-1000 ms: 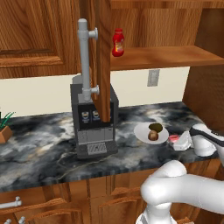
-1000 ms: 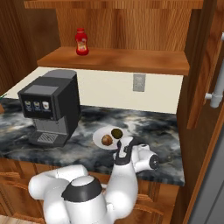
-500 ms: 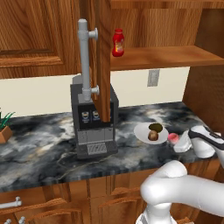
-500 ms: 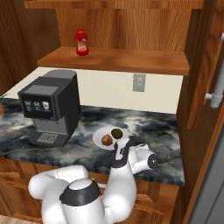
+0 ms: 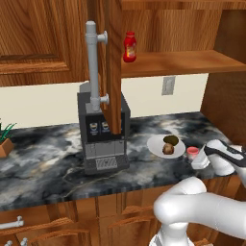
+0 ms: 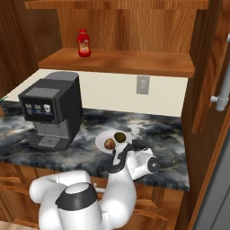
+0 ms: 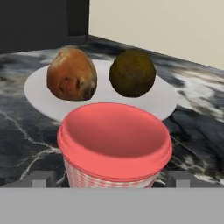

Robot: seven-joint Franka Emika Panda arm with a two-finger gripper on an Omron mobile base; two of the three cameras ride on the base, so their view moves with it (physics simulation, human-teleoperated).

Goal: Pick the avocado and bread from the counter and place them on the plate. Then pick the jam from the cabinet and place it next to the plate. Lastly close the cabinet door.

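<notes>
The jam (image 7: 114,146), a squat jar with a pink-red lid and a chequered red-and-white side, stands on the counter (image 5: 48,163) just beside the plate (image 5: 156,143), on its near side. The gripper (image 7: 111,178) is spread wide around the jar, one fingertip on either side, not clamping it. On the plate sit the bread (image 7: 71,74) and the avocado (image 7: 132,72), side by side. No writing can be read on the jar.

Jam (image 7: 114,146) upright beside plate (image 7: 39,94)
</notes>
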